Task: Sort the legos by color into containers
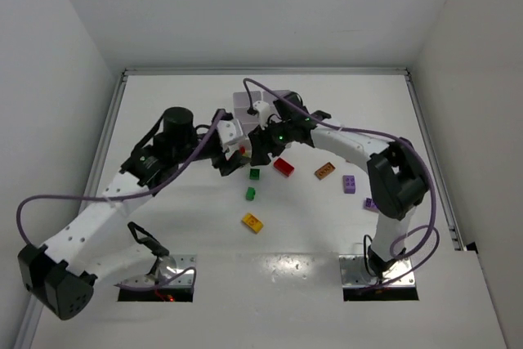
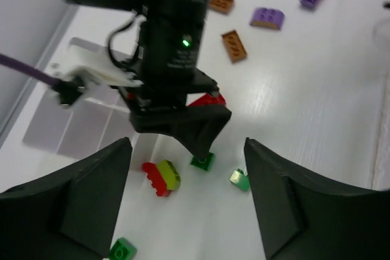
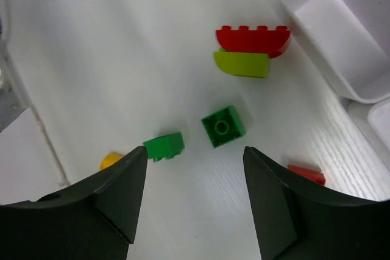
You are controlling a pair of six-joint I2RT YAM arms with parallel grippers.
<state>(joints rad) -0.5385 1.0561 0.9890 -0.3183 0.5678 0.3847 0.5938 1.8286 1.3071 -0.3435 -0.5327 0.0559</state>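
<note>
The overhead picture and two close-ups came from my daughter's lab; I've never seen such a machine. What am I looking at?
This is a robot: a left arm and a right arm bolted at the near edge of a white table. The overhead picture looks down from above and behind them. Each close-up comes from a camera on one wrist, so the dark shapes at its bottom are that arm's own fingers. The left gripper and the right gripper are both open and hold nothing. Scattered on the table are small toy bricks: green bricks, a red-and-lime clump, a yellow brick, orange bricks and purple bricks. The white tray of compartments sits just beyond the grippers; the bricks get sorted into it by colour.
</note>
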